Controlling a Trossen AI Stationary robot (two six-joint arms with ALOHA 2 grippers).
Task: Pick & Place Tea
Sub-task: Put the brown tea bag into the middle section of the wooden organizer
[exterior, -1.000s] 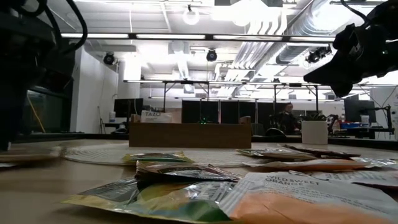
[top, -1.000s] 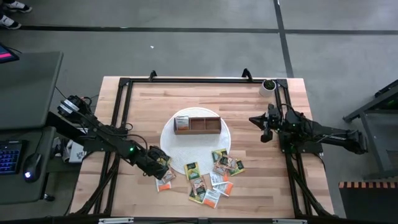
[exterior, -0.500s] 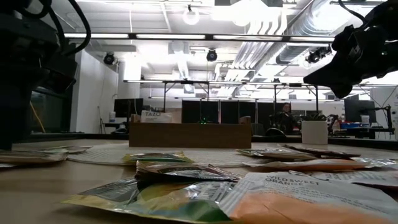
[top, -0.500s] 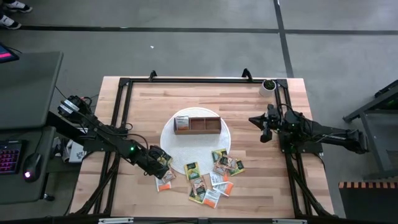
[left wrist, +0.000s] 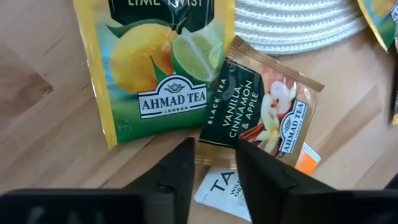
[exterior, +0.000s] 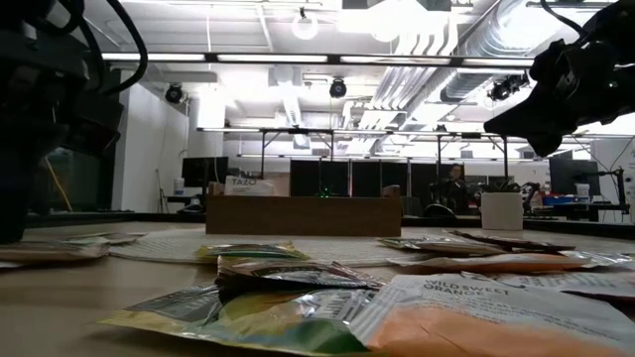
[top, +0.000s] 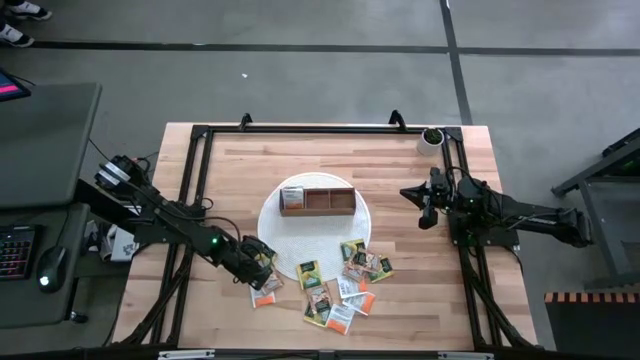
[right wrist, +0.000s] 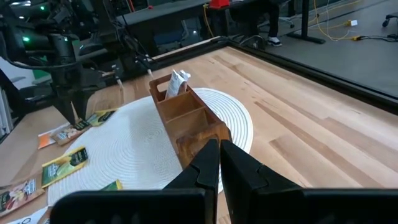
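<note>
Several tea packets (top: 345, 285) lie loose on the wooden table, in front of a round white mat (top: 290, 245). On the mat stands a wooden three-compartment box (top: 317, 200), with packets (right wrist: 179, 81) upright in its left compartment. My left gripper (left wrist: 213, 146) points steeply down at the heap's left end. Its fingers are narrowly apart, with the lower edge of a brown vanilla-cinnamon packet (left wrist: 261, 106) between them. That packet lies flat, overlapping a green lemon packet (left wrist: 158, 62) and a white one (left wrist: 214, 186). My right gripper (right wrist: 219, 155) hovers shut at the table's right, pointing at the box. My left gripper comes slanting down from the table's left side over the brown packet's lower edge (left wrist: 217, 158), near one corner. One finger (left wrist: 261, 180) covers part of that edge; the other stands just off the corner. I cannot tell whether they touch it. The packet lies flat.
A black metal frame (top: 200, 135) runs around the tabletop. A small white pot with a plant (top: 431, 138) stands at the far right corner. Bare wood lies left and right of the mat and behind the box.
</note>
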